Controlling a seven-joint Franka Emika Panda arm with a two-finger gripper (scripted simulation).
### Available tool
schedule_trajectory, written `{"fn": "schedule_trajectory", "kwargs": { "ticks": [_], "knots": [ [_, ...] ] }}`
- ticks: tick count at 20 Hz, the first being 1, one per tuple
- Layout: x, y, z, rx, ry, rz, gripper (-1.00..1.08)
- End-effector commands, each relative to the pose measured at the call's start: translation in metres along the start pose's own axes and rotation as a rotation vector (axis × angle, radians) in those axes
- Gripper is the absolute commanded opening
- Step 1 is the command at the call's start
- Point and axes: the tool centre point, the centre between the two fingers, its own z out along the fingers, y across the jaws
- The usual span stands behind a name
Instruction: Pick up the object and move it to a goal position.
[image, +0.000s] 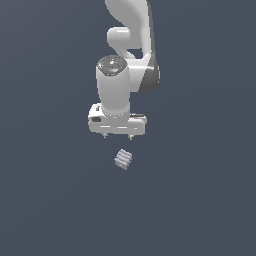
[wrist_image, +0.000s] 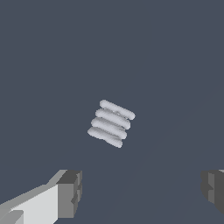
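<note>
Overall, the object (image: 123, 159) is a very small pale grey block lying on a plain dark slate-grey surface (image: 200, 200); in the wrist view the object (wrist_image: 111, 123) presents as four rounded, elongated ridges stacked side by side in a stepped arrangement, each ridge slightly offset from the next; its long ridges run at a slant rather than square to the gripper; the ridge tops are lighter, the grooves between them shaded; in the exterior view its outline is roughly a skewed rectangle, and it is much narrower than the gap between the fingers.

Position: the object sits near the middle of the exterior view, just below the gripper (image: 118, 136) and slightly toward the exterior view's right of its centre; it is apart from the fingers, with nothing touching it.

Gripper: the white hand body hangs from the white arm (image: 127, 55) with two short fingertips pointing down; the jaws stand wide apart and hold nothing; in the wrist view one dark grey finger pad (wrist_image: 70, 194) and the other finger pad (wrist_image: 213, 189) show at opposite sides, with bare surface between them.

Markings: no brand, label or legible writing can be made out on the object, the gripper or the arm; the surface is uniform in colour.
</note>
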Motion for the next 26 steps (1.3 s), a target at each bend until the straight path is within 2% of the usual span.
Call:
{"fn": "schedule_trajectory", "kwargs": {
  "ticks": [1, 9, 15, 26],
  "knots": [
    [0.000, 0.000, 0.000, 0.000, 0.000, 0.000, 1.00],
    [0.004, 0.004, -0.015, -0.015, 0.006, -0.020, 1.00],
    [0.005, 0.003, -0.013, -0.014, 0.005, -0.009, 1.00],
    [0.015, -0.005, 0.022, -0.004, -0.004, 0.141, 1.00]
  ]
}}
